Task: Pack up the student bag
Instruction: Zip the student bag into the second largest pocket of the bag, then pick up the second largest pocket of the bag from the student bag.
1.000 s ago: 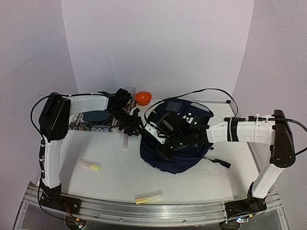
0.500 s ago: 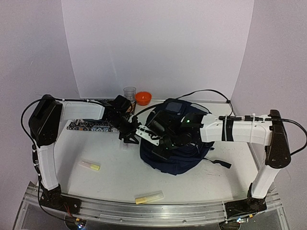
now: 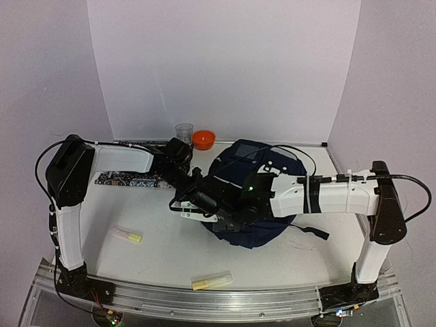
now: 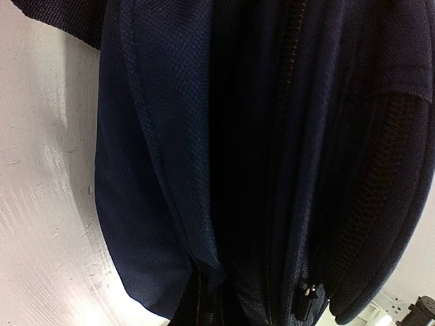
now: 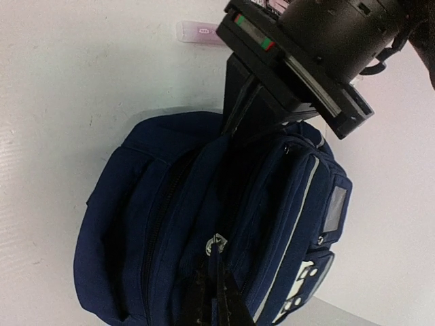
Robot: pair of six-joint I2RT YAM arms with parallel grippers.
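Observation:
The student bag [image 3: 262, 228] is a navy backpack lying at the table's middle, partly under my right arm. In the right wrist view the student bag [image 5: 163, 224] shows its zipped pockets and thin white stripe. My right gripper [image 5: 219, 275] is shut on a zipper pull with a clear ring on the bag's top. My left gripper [image 5: 239, 119] comes in from the left side and is shut on the bag's fabric edge. Navy cloth of the student bag [image 4: 156, 170] fills the left wrist view, bunched at my left gripper [image 4: 204, 302]. Both grippers meet at the bag's left side [image 3: 194, 197].
Two yellow markers lie on the table, one [image 3: 127, 236] at the left and one [image 3: 212, 281] near the front edge. A pink marker [image 5: 197, 32] lies to the left of the bag. A patterned case [image 3: 129, 179], a clear cup [image 3: 184, 131] and an orange bowl [image 3: 203, 139] stand at the back left.
My left gripper, open before, has shut on the bag's edge. My right arm has swung left across the bag, still shut on the zipper pull.

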